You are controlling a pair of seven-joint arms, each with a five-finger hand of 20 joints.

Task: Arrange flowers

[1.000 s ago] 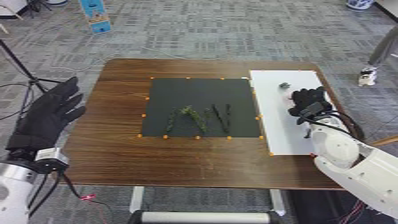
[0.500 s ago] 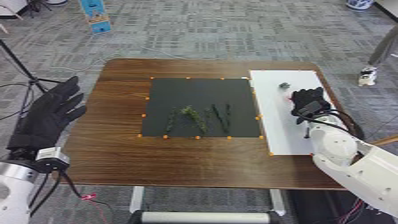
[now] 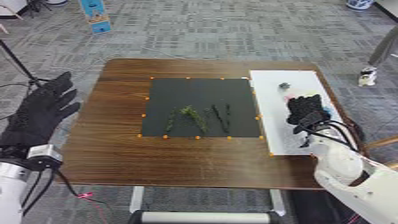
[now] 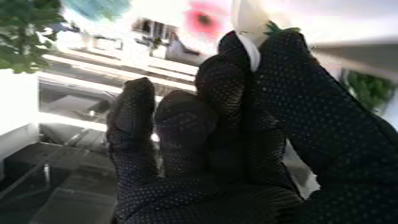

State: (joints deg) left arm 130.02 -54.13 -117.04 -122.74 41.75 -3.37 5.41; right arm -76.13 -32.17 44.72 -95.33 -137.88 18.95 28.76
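Observation:
In the head view my right hand point(image 3: 305, 110) is over the white mat point(image 3: 286, 142), fingers bunched. My right hand point(image 4: 289, 85) in the right wrist view has its thumb and a finger closed on a white flower point(image 4: 250, 20), with a bit of green at the tips. A pink-red flower point(image 4: 204, 20) is beyond the fingers. Green sprigs point(image 3: 190, 114) and thin dark stems point(image 3: 227, 116) lie on the black mat point(image 3: 200, 90). My left hand point(image 3: 40, 107) stays off the table's left edge, open.
A small grey-green piece point(image 3: 284, 86) sits on the white mat's far part. Pale pink and blue pieces are beside my right hand. The brown table point(image 3: 178, 162) surrounds both mats. Green leaves point(image 4: 25, 37) show in the right wrist view.
My right hand has drawn slightly back toward the robot, its fingers bunching closer, uncovering coloured pieces beside it. My left hand has shifted a little outward to the left.

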